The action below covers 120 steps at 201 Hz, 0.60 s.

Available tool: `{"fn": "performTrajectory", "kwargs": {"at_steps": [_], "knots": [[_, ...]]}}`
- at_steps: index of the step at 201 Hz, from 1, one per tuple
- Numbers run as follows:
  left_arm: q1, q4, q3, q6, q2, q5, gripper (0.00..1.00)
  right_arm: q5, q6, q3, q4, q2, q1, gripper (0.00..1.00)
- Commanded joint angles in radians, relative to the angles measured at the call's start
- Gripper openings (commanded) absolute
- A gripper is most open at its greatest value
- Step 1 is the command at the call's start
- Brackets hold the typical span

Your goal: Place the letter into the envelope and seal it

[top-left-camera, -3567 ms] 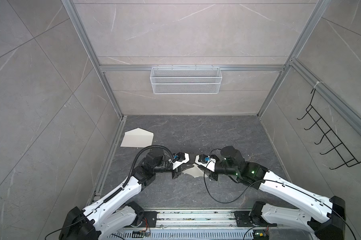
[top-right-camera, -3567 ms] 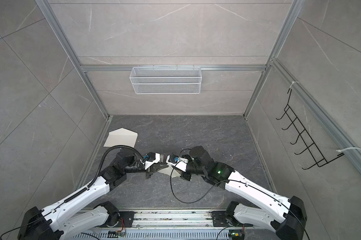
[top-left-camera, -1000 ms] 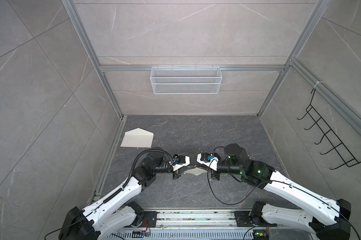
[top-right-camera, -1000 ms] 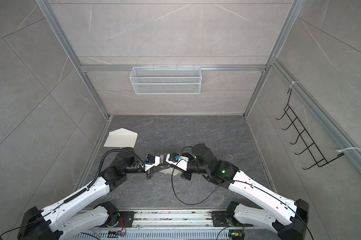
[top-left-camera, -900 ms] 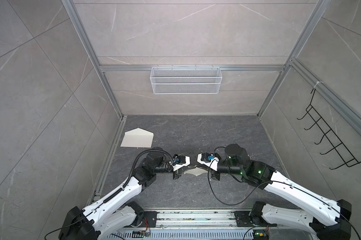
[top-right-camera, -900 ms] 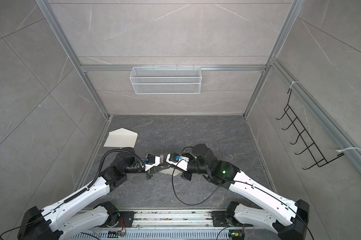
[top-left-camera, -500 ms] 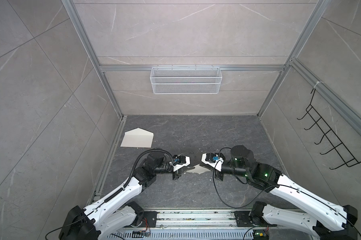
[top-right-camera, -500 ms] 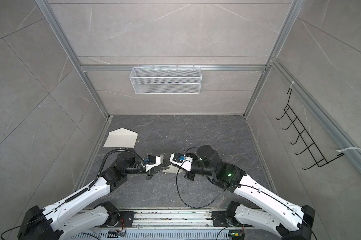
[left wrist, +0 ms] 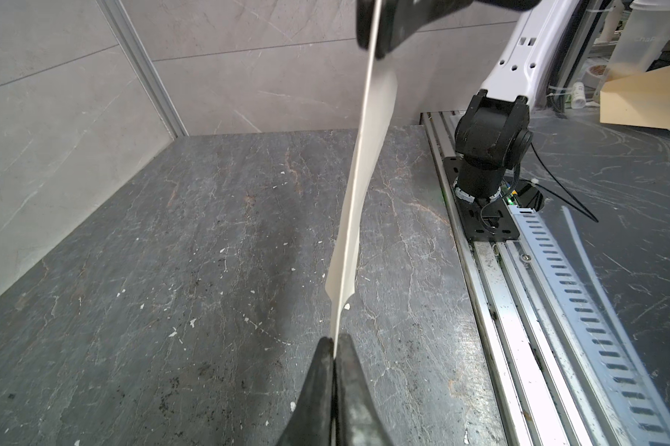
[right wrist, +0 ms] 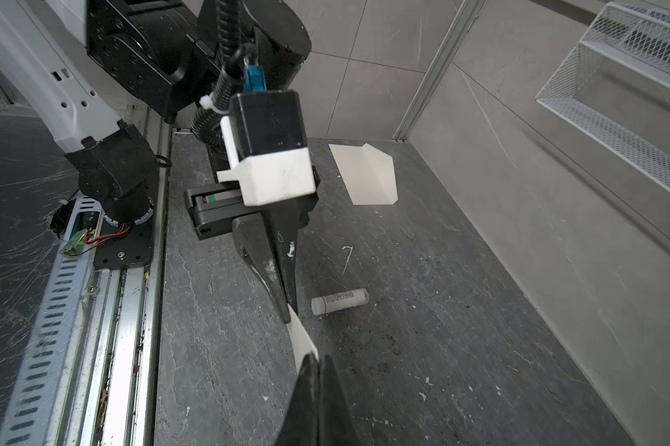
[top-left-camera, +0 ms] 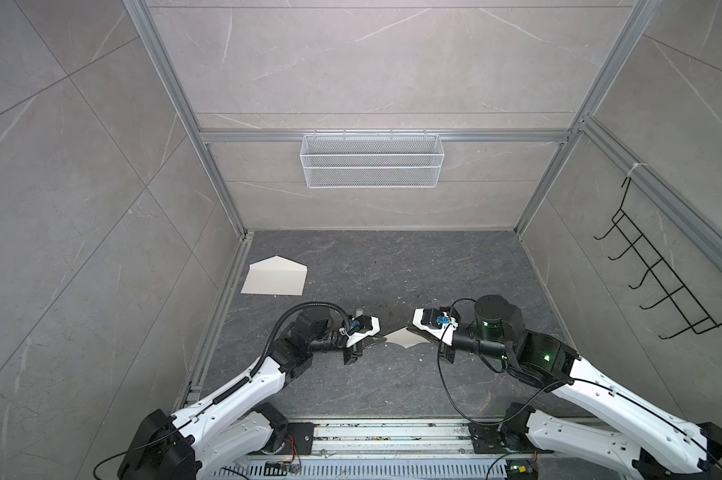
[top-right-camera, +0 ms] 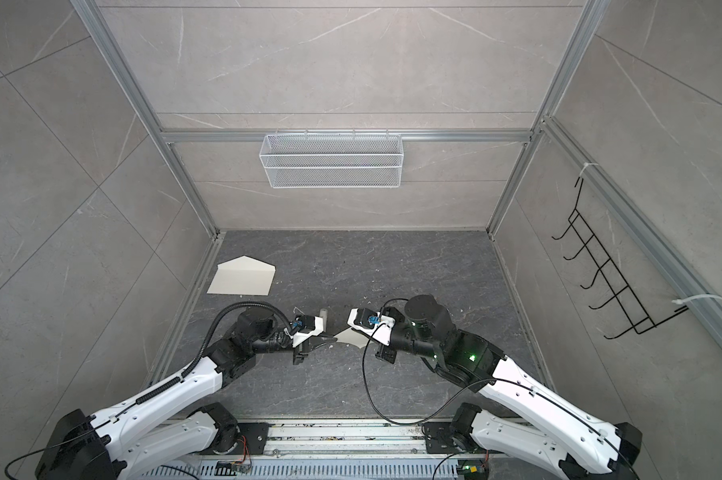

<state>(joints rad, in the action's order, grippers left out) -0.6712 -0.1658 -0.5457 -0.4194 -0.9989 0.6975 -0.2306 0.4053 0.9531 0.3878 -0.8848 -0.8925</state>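
The letter (top-left-camera: 405, 336) hangs above the dark floor, stretched between both grippers, and only its pale cream side shows. My left gripper (top-left-camera: 378, 340) is shut on its left corner; in the left wrist view the sheet (left wrist: 364, 173) runs edge-on out of the pinched tips (left wrist: 335, 341). My right gripper (top-left-camera: 412, 329) is shut on the opposite end; in the right wrist view the tips (right wrist: 318, 361) clamp the paper (right wrist: 300, 336). The cream-white envelope (top-left-camera: 276, 276) lies flat at the back left with its pointed flap towards the rear wall, apart from both arms.
A small white tube (top-left-camera: 359, 311) lies on the floor just behind the left gripper. A wire basket (top-left-camera: 371, 160) hangs on the back wall and a black hook rack (top-left-camera: 658, 286) on the right wall. A metal rail (top-left-camera: 392, 436) runs along the front edge.
My right gripper has drawn away to the right, pulling the letter out flatter between the two grippers. The left gripper has hardly moved. The envelope lies as before.
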Motion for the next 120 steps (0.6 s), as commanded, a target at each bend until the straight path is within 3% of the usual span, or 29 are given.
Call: {"fn": "performTrajectory", "kwargs": {"at_steps": [1, 62, 94, 109, 120], "knots": [[0.012, 0.035, 0.031, 0.001, 0.008, -0.061, 0.07, 0.017, 0.013, 0.000, -0.038, 0.040, 0.002, 0.00], [0.012, 0.022, 0.085, 0.032, 0.043, -0.115, 0.07, 0.022, 0.010, -0.009, -0.038, 0.056, 0.003, 0.00], [0.012, 0.020, 0.086, 0.055, 0.149, -0.145, 0.08, 0.021, 0.009, -0.005, -0.016, 0.032, 0.002, 0.00], [0.012, 0.013, 0.084, 0.059, 0.230, -0.141, 0.13, 0.022, 0.007, -0.002, -0.003, 0.015, 0.002, 0.00], [0.012, 0.008, 0.081, 0.061, 0.285, -0.139, 0.27, 0.019, 0.006, -0.004, 0.000, 0.000, 0.003, 0.00]]}}
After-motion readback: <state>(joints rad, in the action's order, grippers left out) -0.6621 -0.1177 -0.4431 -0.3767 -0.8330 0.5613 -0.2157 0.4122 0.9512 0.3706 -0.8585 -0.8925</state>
